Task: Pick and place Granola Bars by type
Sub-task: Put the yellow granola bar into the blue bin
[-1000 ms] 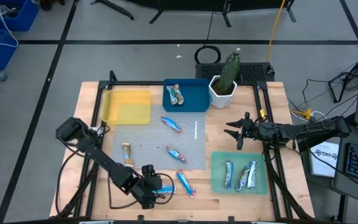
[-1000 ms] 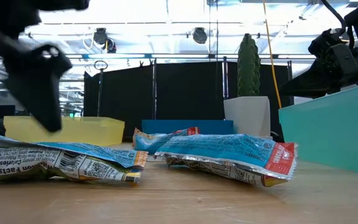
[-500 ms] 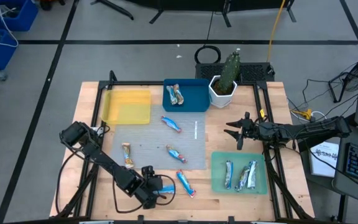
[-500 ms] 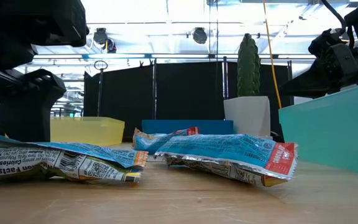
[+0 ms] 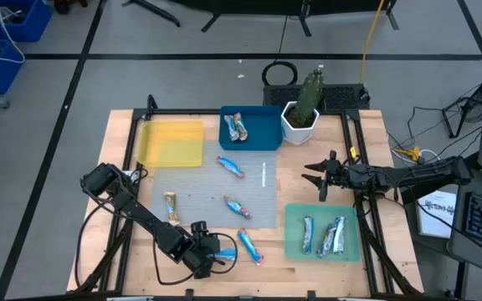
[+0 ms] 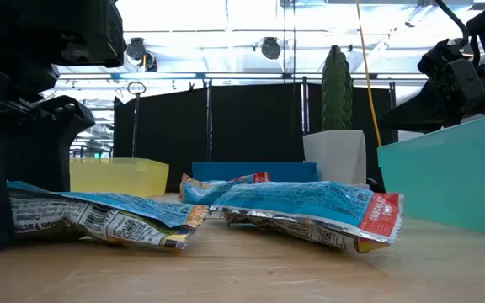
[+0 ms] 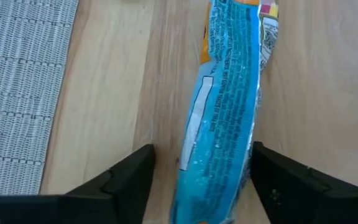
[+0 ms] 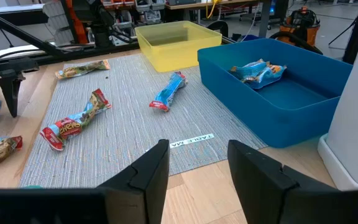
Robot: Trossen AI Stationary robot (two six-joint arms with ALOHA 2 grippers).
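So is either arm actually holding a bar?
Not yet firmly: the left gripper straddles one end of a blue granola bar, jaws not visibly clamped. The right gripper holds nothing.

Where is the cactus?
In the high view the cactus stands in a white pot at the table's far edge, right of the middle, just right of the blue tray.

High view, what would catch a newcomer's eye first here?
The left tool is down at the table's near edge, its fingers either side of a blue granola bar. Behind it sit a bright yellow tray, a blue tray and, to the right, a green tray holding bars.
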